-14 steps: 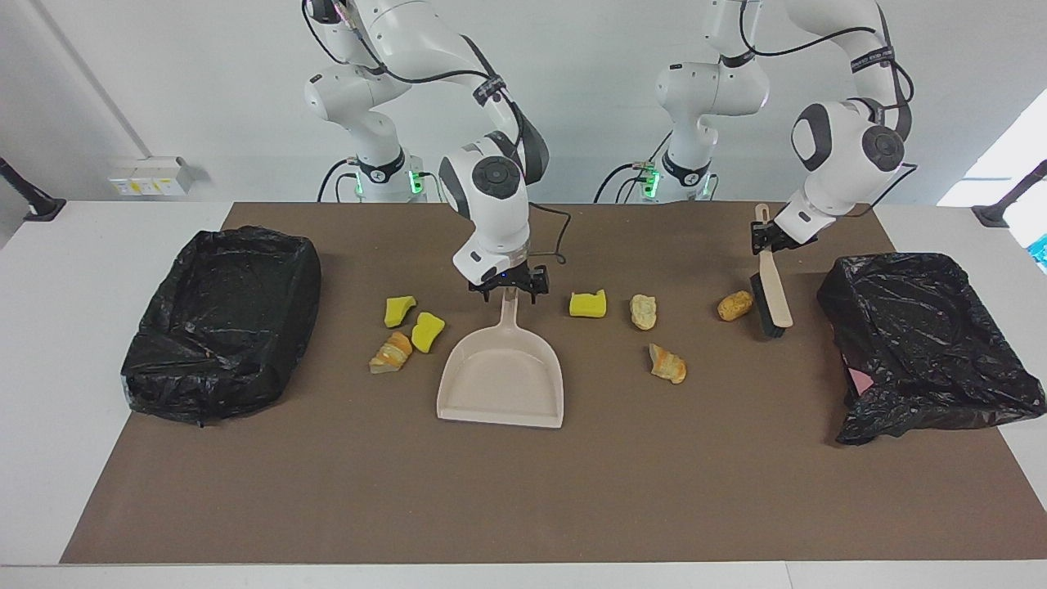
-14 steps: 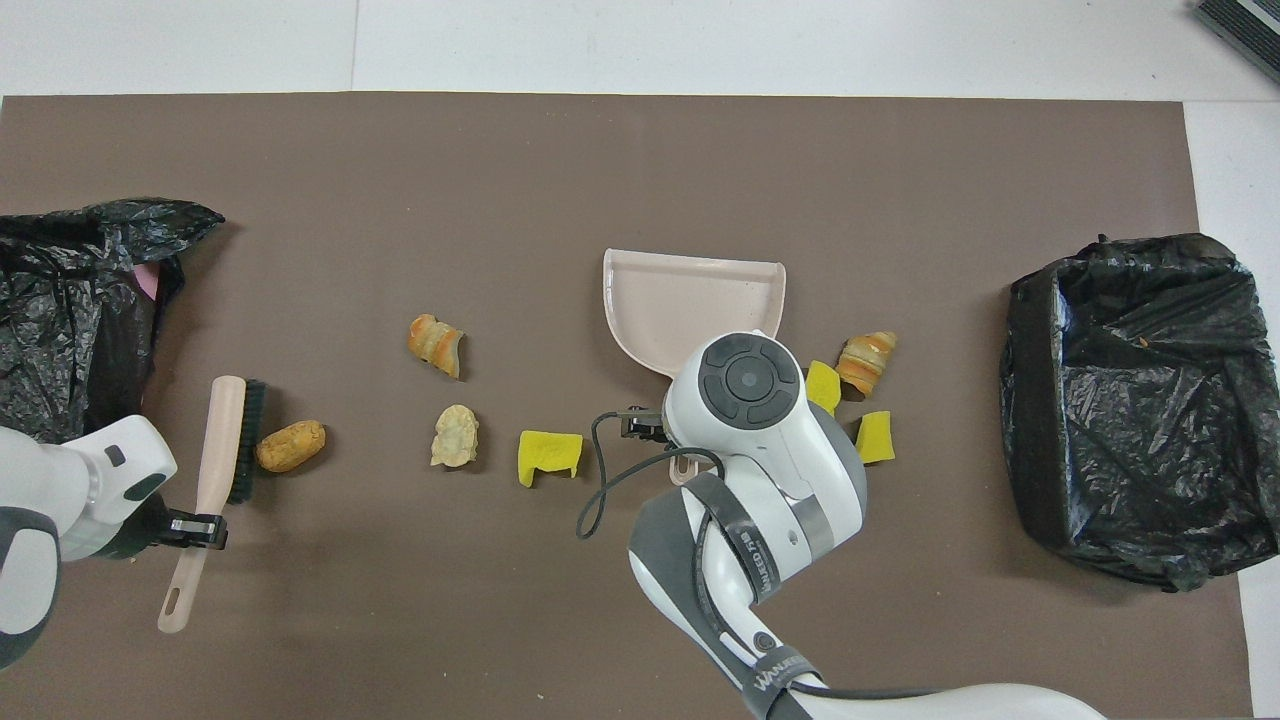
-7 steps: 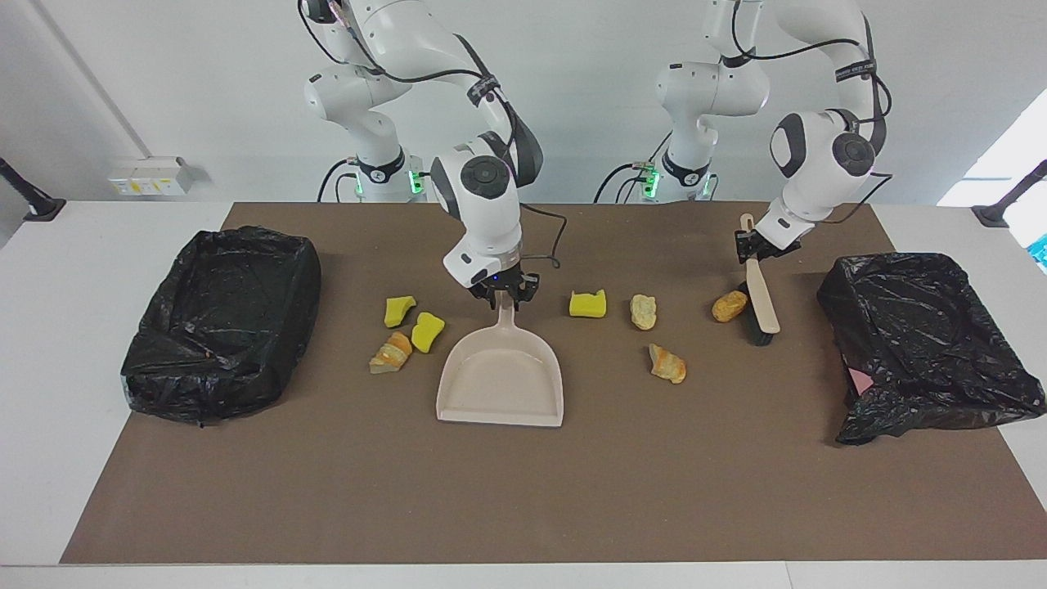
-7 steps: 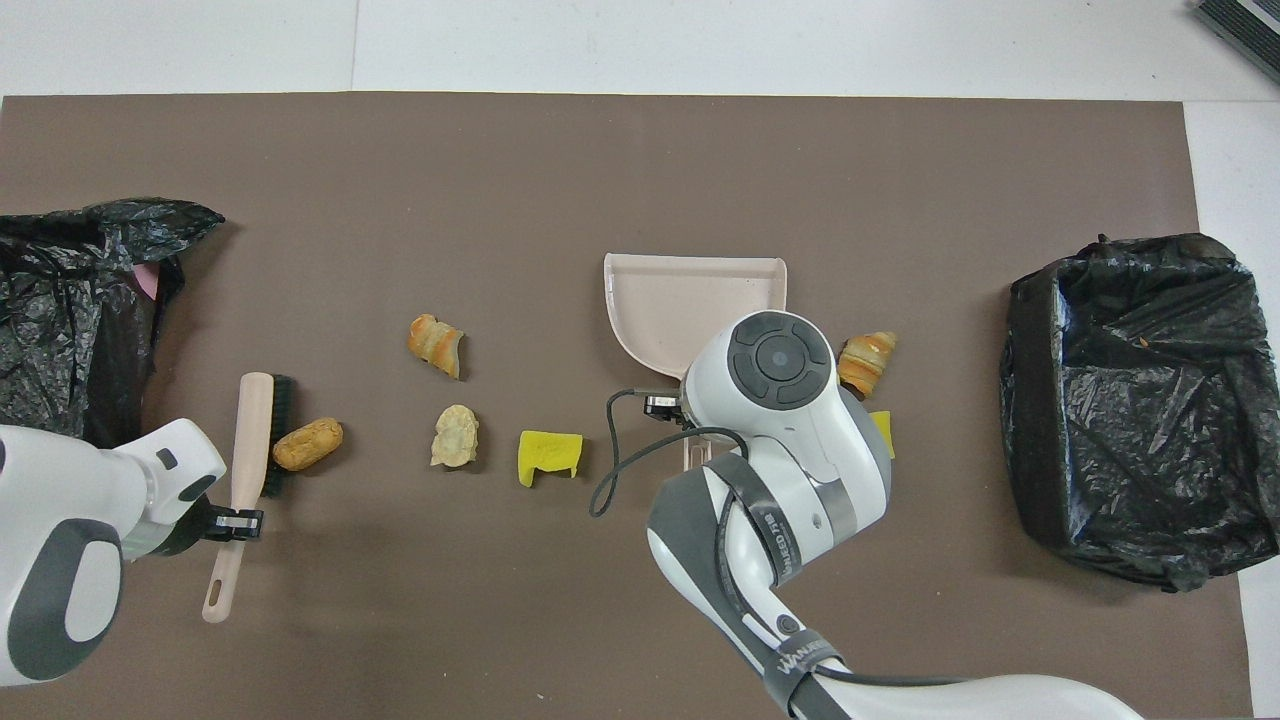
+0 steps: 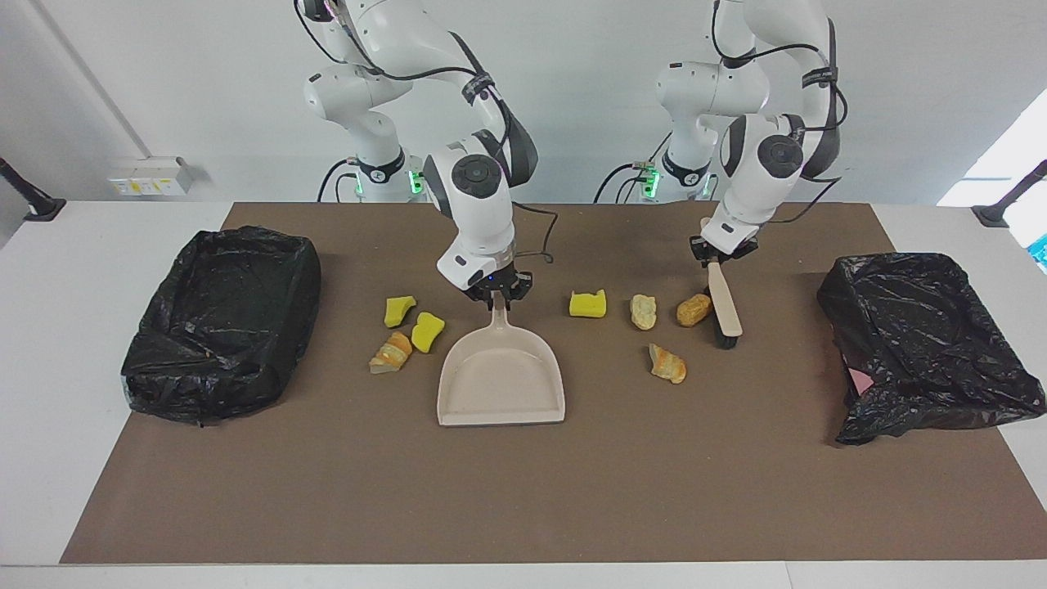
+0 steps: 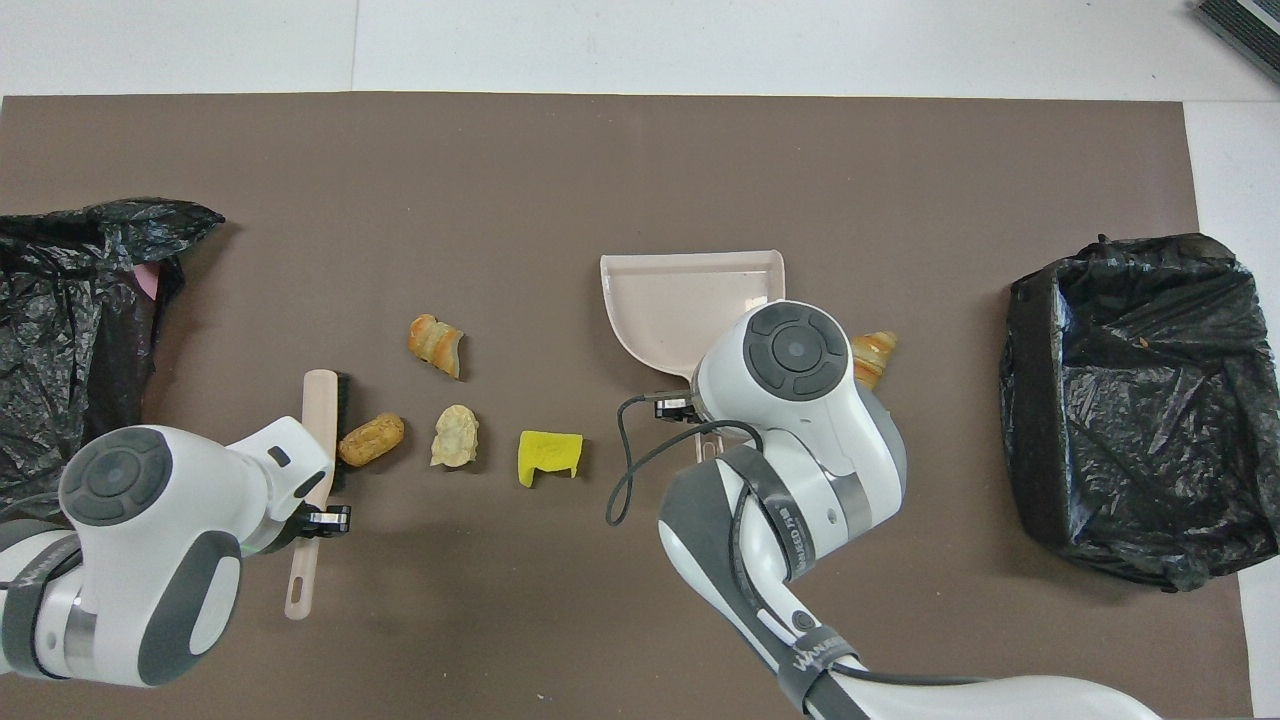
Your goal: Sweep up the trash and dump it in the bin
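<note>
Text on right arm band reads "WANREN…"; rest illegible. Right end effector clamps dustpan handle. Left end effector clamps brush handle, bristles touching bread lump.

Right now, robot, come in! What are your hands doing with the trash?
Left gripper shut on brush, against a bread lump. Right gripper shut on dustpan handle. Trash not yet in the pan. Nothing in the way.

three yellow sponge chunks, four bread pieces, seemingly two bins.
</note>
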Robot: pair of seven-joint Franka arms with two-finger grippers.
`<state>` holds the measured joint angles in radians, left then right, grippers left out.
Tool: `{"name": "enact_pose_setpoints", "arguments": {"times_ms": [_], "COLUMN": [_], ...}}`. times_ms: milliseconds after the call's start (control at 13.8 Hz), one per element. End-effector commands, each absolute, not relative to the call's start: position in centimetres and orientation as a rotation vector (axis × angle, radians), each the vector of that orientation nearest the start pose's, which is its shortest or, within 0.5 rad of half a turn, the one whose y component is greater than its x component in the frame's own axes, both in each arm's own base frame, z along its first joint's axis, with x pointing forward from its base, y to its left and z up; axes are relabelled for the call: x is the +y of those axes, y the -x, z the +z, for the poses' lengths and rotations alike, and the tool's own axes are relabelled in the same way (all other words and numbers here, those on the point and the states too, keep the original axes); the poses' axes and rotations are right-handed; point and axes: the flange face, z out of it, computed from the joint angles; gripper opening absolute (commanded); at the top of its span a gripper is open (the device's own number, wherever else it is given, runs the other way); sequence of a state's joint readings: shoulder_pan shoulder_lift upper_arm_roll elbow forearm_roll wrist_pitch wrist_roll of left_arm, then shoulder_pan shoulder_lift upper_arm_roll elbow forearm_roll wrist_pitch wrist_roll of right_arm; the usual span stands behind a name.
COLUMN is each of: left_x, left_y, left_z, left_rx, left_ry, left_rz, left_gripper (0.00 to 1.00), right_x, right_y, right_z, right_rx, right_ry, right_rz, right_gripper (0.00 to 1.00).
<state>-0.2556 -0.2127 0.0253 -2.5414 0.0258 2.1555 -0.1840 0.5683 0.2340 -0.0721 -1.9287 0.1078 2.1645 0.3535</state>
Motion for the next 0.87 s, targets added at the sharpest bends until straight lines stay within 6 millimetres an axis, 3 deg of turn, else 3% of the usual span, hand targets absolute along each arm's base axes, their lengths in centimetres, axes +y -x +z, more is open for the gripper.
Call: {"name": "enact_pose_setpoints", "arguments": {"times_ms": [0, 145, 289, 506, 651, 795], "left_x": [-12.4, -14.3, -17.2, -19.7, -20.9, -21.5], "left_y": [-40.1, -39.7, -38.7, -37.5, -36.9, -36.6], "left_z": [32.2, 31.8, 31.5, 31.5, 31.6, 31.7], "left_rx": [0.074, 0.068, 0.062, 0.087, 0.137, 0.166], "left_ry": [3.105, 3.108, 3.097, 3.104, 3.099, 3.106], "left_rz": [0.269, 0.275, 0.268, 0.273, 0.267, 0.269], "left_gripper": [0.00, 0.00, 0.00, 0.00, 0.00, 0.00], "right_x": [25.4, 23.7, 23.6, 22.7, 22.3, 23.9], "right_y": [-52.6, -51.3, -49.7, -47.4, -46.9, -46.0], "right_z": [42.0, 44.8, 45.1, 43.9, 42.5, 40.5], "right_rx": [-0.504, -0.691, -0.927, -1.462, -1.633, -1.775], "right_ry": [3.019, 2.984, 2.952, 2.724, 2.666, 2.600], "right_rz": [0.083, 0.136, 0.201, 0.222, 0.187, 0.170], "right_gripper": [0.00, 0.00, 0.00, 0.00, 0.00, 0.00]}}
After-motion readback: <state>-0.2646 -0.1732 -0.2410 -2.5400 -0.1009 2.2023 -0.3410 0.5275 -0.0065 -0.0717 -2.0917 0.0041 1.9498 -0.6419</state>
